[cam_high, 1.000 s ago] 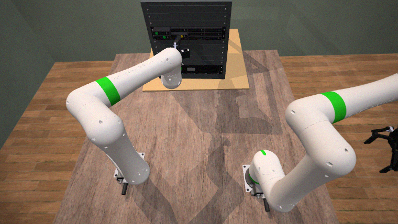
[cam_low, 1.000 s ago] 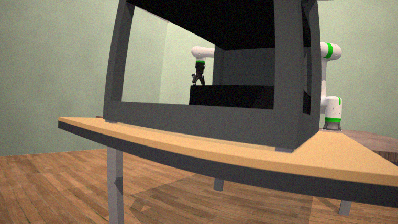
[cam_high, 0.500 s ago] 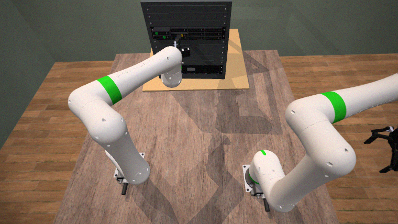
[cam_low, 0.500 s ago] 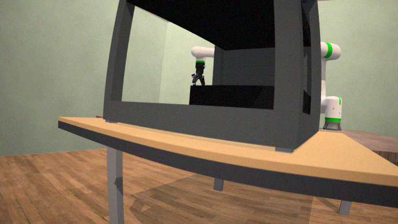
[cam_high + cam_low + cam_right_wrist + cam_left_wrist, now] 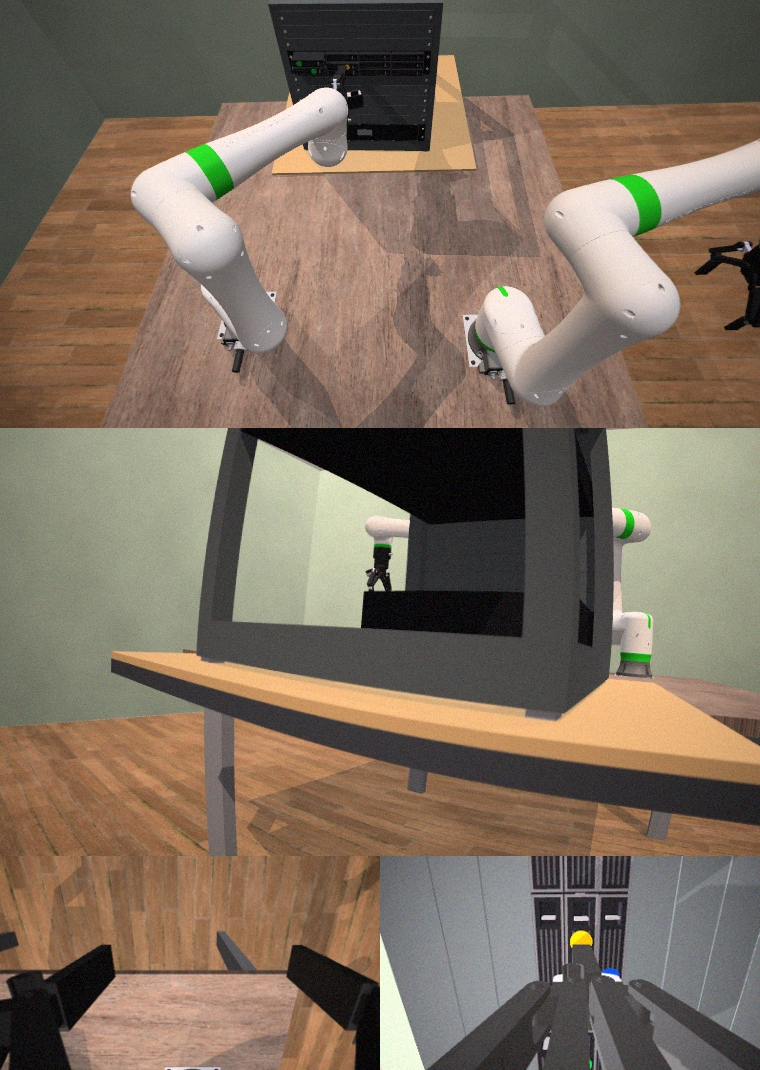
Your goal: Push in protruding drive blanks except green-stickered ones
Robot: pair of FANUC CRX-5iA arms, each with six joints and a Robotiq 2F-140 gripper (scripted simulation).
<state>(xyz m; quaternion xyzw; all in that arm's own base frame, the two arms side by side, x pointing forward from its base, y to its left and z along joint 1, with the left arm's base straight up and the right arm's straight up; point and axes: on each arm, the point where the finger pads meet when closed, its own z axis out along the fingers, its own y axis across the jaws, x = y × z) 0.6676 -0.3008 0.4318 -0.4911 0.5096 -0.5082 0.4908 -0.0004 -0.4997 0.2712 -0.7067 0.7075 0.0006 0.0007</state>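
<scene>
The dark rack (image 5: 361,31) (image 5: 550,560) stands upright on its light board. My left gripper (image 5: 341,71) (image 5: 580,958) is shut and empty, its fingertips against the middle-row, second-column drive blank with a yellow sticker (image 5: 347,66) (image 5: 580,937). That blank still sticks out a little past its neighbours; latching cannot be told. A blue sticker (image 5: 610,972) shows on the neighbouring third-column blank. The top-left blank (image 5: 308,56) sticks out, with a green sticker (image 5: 298,63). Another green sticker (image 5: 313,71) is lower. The fingers hide part of this area. My right gripper (image 5: 715,299) (image 5: 379,589) (image 5: 201,961) is open and empty, far from the rack.
The light board (image 5: 452,154) (image 5: 664,725) under the rack adjoins the brown table (image 5: 329,265). A black unit (image 5: 390,132) with a grey label sits low in the rack, near the left arm's wrist (image 5: 327,143). The right gripper hangs beyond the table's right edge.
</scene>
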